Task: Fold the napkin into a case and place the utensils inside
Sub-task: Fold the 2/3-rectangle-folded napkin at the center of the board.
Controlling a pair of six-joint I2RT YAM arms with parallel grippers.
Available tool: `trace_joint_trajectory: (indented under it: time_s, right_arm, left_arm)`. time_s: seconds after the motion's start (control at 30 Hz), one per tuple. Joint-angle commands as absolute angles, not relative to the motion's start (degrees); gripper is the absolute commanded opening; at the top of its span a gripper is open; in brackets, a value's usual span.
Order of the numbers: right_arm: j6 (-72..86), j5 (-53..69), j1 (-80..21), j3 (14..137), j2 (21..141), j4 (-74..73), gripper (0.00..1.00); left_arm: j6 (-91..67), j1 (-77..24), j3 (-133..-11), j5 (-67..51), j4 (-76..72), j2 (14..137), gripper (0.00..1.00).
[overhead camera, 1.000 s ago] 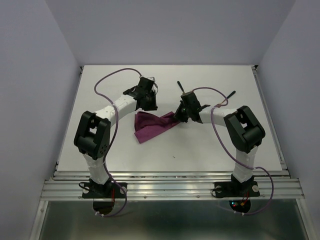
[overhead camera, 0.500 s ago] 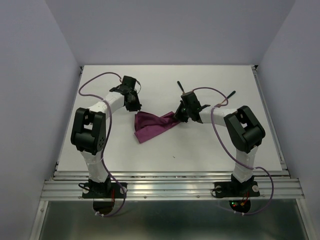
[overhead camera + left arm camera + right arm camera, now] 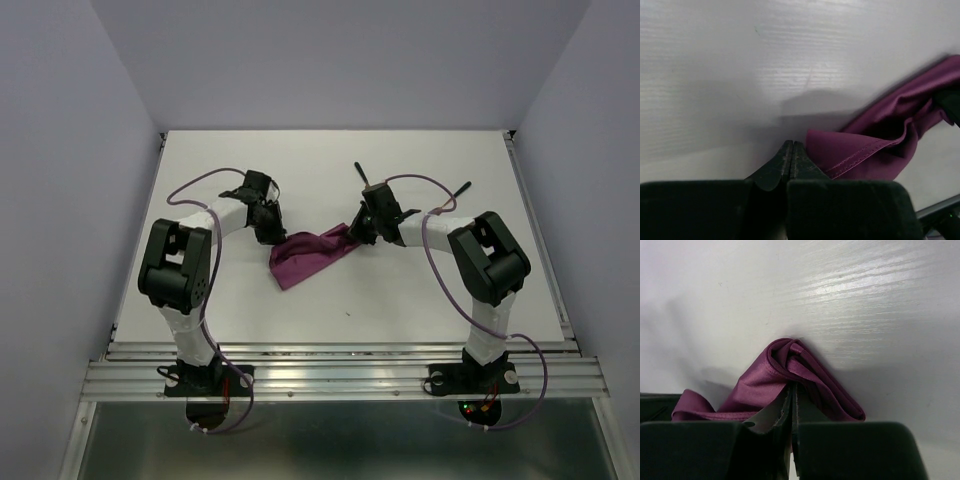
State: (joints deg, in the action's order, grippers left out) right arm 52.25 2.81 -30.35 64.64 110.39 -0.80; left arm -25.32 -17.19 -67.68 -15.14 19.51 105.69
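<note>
Folding the napkin [image 3: 308, 256] looks like the step in hand. It sits bunched mid-worktop [image 3: 420, 290]: thin magenta cloth with a slight sheen, a stitched hem and soft creases. Right pincer [image 3: 791, 390] is clenched on a rolled corner. Left pincer [image 3: 791, 148] is clenched too, hem touching its right finger; can't tell if any cloth is caught. Confirm the left grip, then fold the cloth over low and slow, since slick fabric likely slips.

Overhead looks down — close wrist views share napkin [image 3: 875, 145] [image 3: 790, 370].
</note>
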Motion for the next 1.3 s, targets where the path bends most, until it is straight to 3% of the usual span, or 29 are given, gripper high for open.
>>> trace_joint_trajectory:
  time_s: [0.0,0.47,1.03,1.13,1.27]
  right_arm:
    - [51.3,1.2,-29.8,63.2,110.0,-1.4,0.04]
    - [51.9,1.0,-29.8,63.2,110.0,-1.5,0.04]
    - [51.0,0.4,-29.8,63.0,107.5,-1.7,0.04]
    - [50.5,0.3,-29.8,62.8,106.8,-1.7,0.05]
    - [49.9,0.3,-29.8,62.7,105.8,-1.8,0.08]
  left_arm:
    - [-23.6,-17.2,-64.4,-21.4,18.9,98.0,0.00]
    - [-22.5,-19.5,-54.9,-25.6,15.4,93.3,0.00]
    - [-22.7,-26.1,-53.9,-18.9,18.2,86.7,0.00]
    - [-23.0,-26.3,-55.7,-17.4,18.6,85.7,0.06]
    - [-22.7,-26.5,-57.4,-16.9,18.3,84.2,0.23]
